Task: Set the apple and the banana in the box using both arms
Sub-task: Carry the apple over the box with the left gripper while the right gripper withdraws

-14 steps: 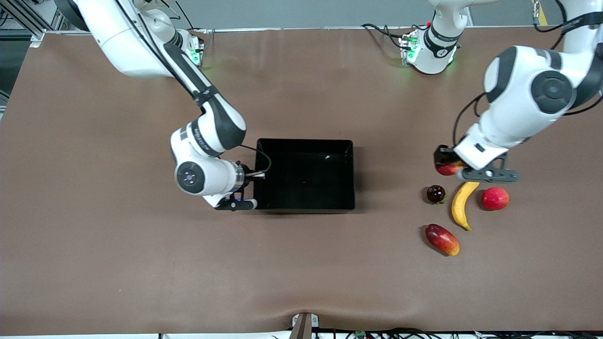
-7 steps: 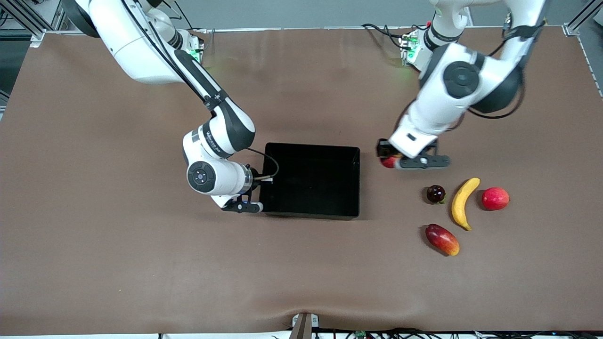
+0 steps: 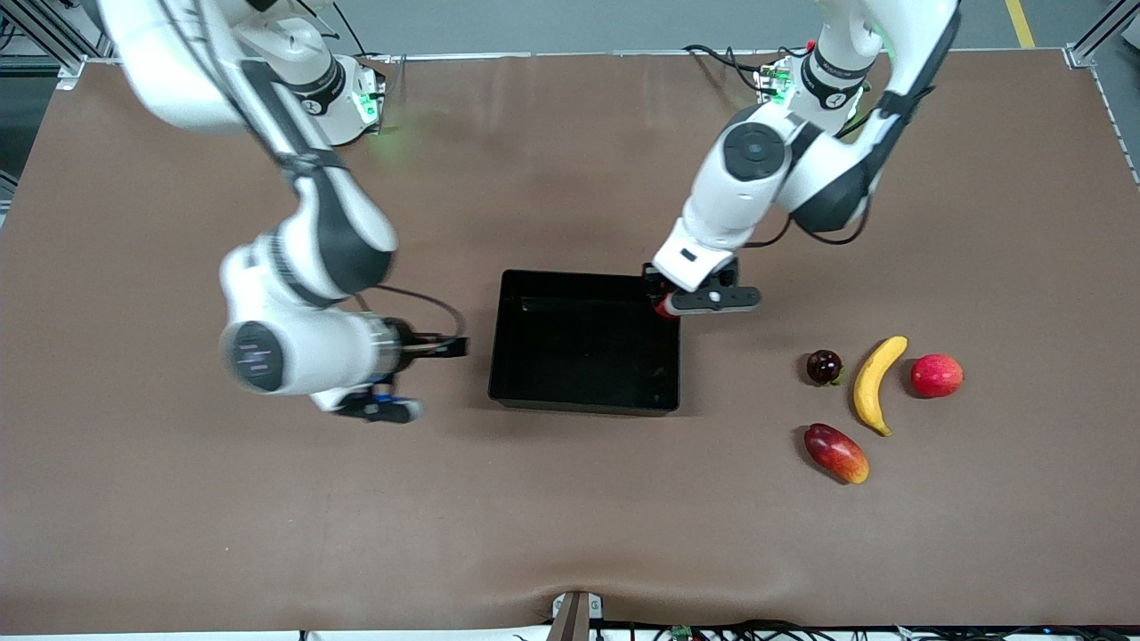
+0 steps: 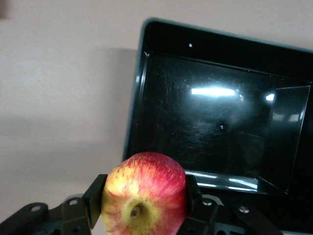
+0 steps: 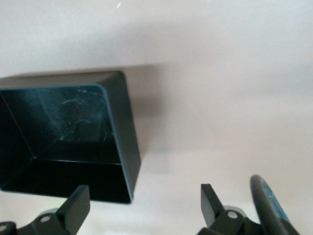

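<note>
The shallow black plastic box [image 3: 583, 343] mid-frame is super glossy, you can see lights glaring off its scuffed floor. The brown table covering [image 3: 570, 516] looks matt and a bit wrinkly along the lower edge, while the small red-and-yellow apple [image 4: 144, 193] has smooth, slightly shiny, streaky skin.

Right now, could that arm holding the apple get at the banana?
Probably not yet: the left gripper is shut on the apple over the box's edge. The banana lies uncovered among other fruit, so once emptied, likely yes.
</note>
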Controlling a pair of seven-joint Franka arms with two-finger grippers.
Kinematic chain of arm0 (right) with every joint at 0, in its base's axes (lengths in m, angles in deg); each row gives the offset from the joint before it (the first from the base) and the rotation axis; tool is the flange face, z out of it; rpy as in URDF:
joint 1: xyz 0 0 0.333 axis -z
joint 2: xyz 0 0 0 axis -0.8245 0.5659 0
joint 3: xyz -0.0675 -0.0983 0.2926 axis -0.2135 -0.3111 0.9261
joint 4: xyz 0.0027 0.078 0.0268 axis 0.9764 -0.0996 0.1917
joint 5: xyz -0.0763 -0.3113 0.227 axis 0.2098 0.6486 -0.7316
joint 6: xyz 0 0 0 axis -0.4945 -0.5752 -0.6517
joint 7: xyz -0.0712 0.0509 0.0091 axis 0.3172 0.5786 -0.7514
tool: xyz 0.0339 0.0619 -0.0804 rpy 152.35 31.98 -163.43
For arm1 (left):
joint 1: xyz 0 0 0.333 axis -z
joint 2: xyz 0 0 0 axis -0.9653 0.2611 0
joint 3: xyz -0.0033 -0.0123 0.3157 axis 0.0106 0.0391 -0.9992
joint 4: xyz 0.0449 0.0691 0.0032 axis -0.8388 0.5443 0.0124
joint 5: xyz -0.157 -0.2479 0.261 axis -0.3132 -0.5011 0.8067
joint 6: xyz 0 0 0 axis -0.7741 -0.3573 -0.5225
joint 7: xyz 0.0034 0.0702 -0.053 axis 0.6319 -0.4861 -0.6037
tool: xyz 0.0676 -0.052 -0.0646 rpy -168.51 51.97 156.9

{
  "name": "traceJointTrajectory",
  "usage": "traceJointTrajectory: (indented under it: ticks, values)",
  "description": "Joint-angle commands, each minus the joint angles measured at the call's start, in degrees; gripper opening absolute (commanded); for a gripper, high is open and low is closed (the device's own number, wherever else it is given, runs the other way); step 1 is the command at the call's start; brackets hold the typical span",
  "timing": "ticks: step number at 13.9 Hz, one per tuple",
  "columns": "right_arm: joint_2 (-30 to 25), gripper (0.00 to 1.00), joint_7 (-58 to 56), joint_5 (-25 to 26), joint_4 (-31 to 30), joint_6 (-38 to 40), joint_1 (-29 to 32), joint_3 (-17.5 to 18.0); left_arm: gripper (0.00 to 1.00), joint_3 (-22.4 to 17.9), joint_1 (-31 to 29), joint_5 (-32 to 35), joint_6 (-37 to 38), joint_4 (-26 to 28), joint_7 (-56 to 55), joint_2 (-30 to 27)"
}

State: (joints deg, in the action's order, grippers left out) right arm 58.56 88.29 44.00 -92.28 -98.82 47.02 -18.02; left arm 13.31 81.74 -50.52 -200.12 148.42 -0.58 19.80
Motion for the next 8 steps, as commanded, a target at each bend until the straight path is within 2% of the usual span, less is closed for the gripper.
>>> traceJointTrajectory:
  ticks: [1, 5, 8]
  values:
    - [0.1, 1.00, 0.2, 3.4, 8.1, 10.0, 4.0, 0.9, 0.00, -0.1, 2.3, 8.3, -2.1, -2.9, -8.0, 5.4]
    - [-6.5, 1.00, -0.4, 4.9, 9.2, 18.1, 11.6, 0.8, 0.00, -0.1, 4.6, 17.6, -2.1, -5.7, -14.6, 10.9]
    - [-12.6, 1.00, -0.6, 14.9, 9.0, 21.2, 14.0, 1.3, 0.00, -0.1, 4.8, 21.7, -2.2, -5.8, -14.9, 13.8]
